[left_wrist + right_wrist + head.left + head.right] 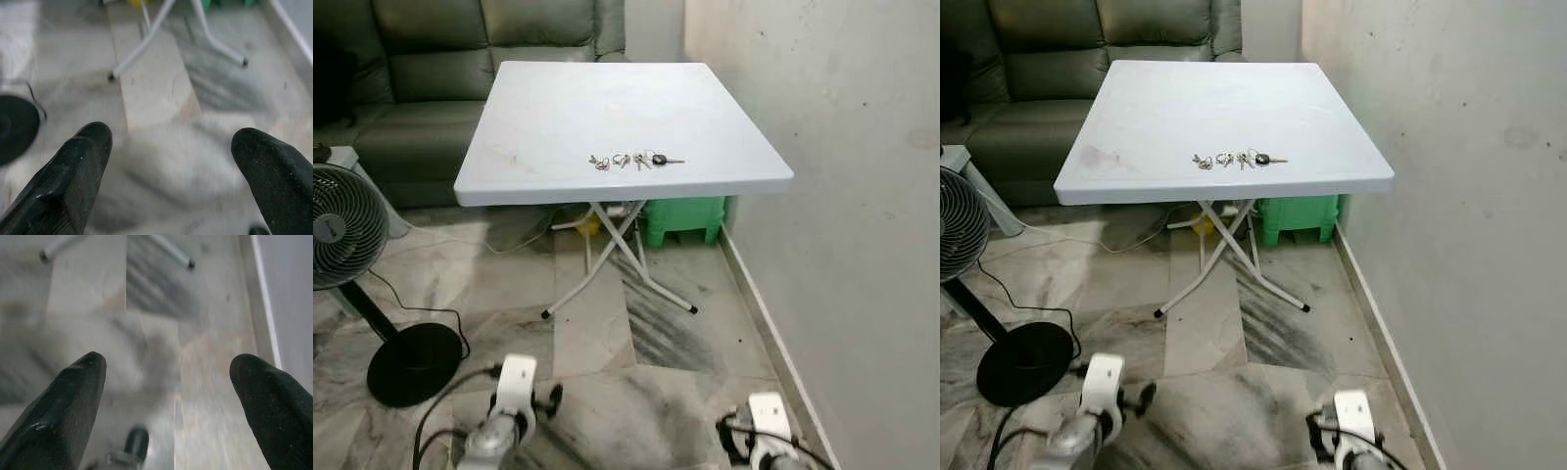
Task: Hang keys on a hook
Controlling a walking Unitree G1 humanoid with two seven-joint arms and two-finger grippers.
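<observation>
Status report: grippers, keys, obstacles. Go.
Left gripper and right gripper open, low over the floor. Keys lie on the white table, untouched. Nothing between robot and table; fan off to the left.

One table [558, 117], several key bunches [634, 160]

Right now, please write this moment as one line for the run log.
stage: approach | keys: on white table, near front edge | left gripper: open, low over floor | right gripper: open, low over floor | hook: not located
</observation>
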